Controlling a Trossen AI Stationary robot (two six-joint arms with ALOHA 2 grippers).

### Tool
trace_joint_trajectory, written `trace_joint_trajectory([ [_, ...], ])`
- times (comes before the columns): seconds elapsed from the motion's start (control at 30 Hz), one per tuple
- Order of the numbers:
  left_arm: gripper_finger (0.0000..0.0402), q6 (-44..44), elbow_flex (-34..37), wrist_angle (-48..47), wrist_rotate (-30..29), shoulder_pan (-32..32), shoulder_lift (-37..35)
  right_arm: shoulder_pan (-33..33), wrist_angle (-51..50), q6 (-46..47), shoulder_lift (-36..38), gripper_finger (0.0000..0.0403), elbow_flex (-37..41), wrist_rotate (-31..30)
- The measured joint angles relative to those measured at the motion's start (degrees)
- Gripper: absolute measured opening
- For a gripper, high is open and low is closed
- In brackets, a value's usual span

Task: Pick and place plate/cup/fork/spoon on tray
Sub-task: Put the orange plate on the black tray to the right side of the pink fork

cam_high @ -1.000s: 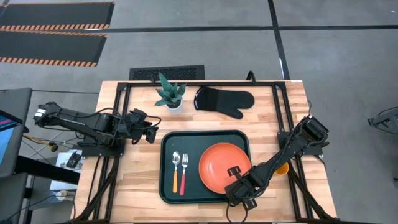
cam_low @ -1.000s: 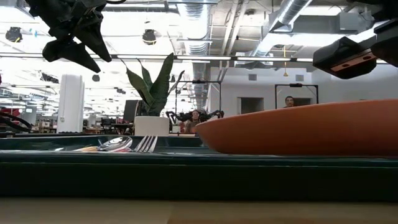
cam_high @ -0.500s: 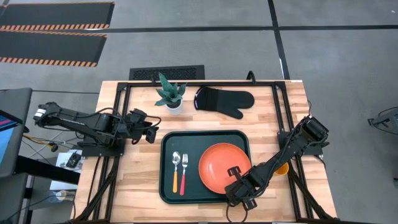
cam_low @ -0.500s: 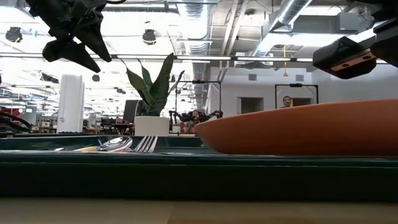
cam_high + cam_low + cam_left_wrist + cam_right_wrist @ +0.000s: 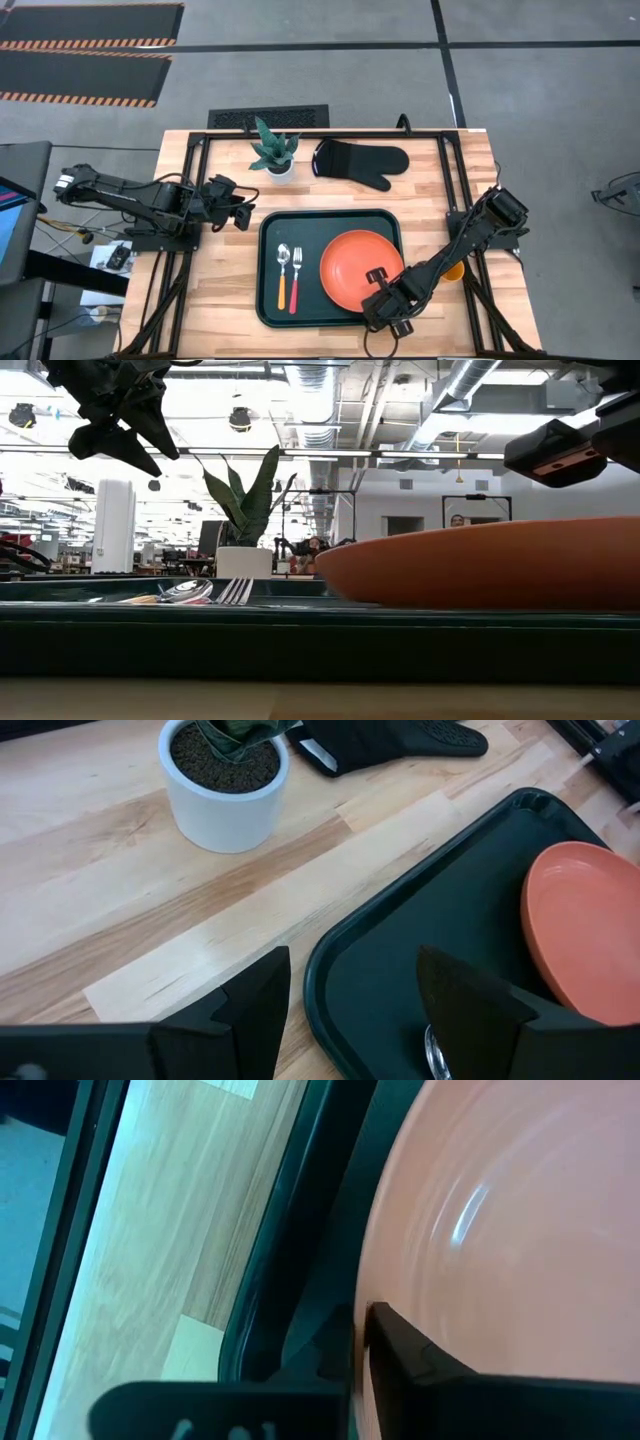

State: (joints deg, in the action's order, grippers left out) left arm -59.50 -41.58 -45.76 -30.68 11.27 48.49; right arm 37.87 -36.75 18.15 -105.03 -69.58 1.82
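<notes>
Right gripper (image 5: 377,283) at near edge of plate (image 5: 358,266), fingers pinching the plate rim. Plate inside tray (image 5: 330,218), right half. Spoon (image 5: 282,273) and fork (image 5: 295,276) side by side in tray's left half, handles toward near edge. Cup (image 5: 455,270) on table right of tray, partly hidden under right arm. Left gripper (image 5: 243,211) spread, empty, hovering just left of tray's far-left corner.
</notes>
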Motion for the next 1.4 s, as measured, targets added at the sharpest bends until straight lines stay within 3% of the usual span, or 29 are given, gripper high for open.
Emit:
trace_joint_trajectory([
  [0.2,0.0203,0.0,0.0,0.0,0.0,0.0,0.0,0.0,0.0,0.0,0.0,0.0059,0.0,0.2],
  [1.23,0.0203,-0.7,0.0,0.2,0.9,0.0,0.0,0.0,0.0,1.4,0.0,0.0062,0.0,-0.2],
  [1.4,0.0203,-0.7,0.0,0.2,1.1,0.0,0.0,0.0,0.8,2.9,0.0,0.0081,0.0,0.0],
])
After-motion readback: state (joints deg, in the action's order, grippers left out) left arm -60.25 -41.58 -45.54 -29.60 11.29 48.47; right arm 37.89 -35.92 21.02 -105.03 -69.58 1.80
